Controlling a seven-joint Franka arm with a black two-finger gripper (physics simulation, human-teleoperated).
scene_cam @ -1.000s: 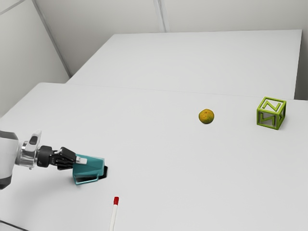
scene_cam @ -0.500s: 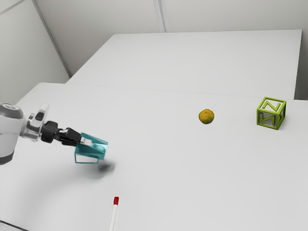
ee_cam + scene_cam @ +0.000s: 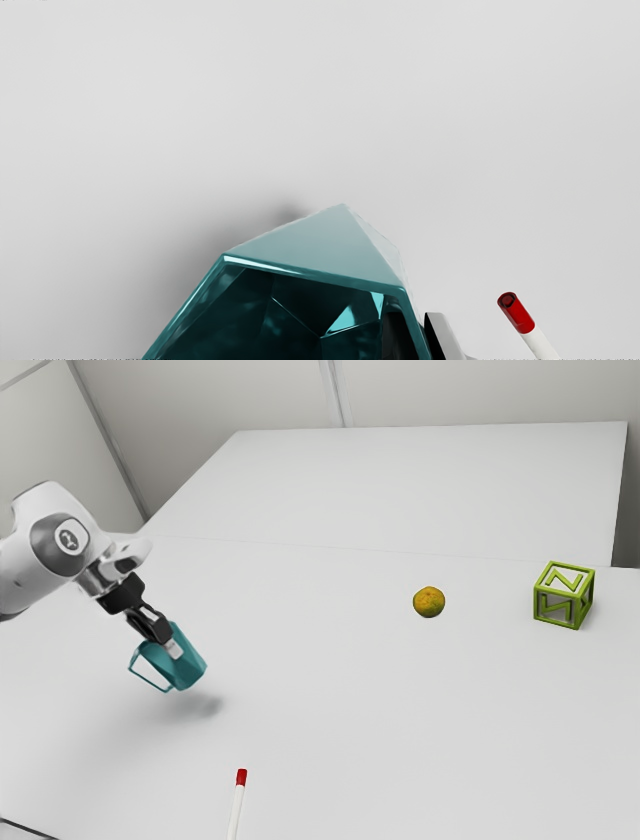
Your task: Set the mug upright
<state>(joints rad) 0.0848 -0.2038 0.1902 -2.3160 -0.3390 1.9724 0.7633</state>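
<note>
The end effector (image 3: pixel 170 644) is grasping the mug (image 3: pixel 190 668) by its wall, one finger inside and one outside, above the bench (image 3: pixel 350 700), at the exterior view's left. Compared with the earlier frame, the hand points more steeply down and the mug is more near to upright, though still tilted, while its handle (image 3: pixel 149 680), before underneath, is now toward the exterior view's left.
</note>
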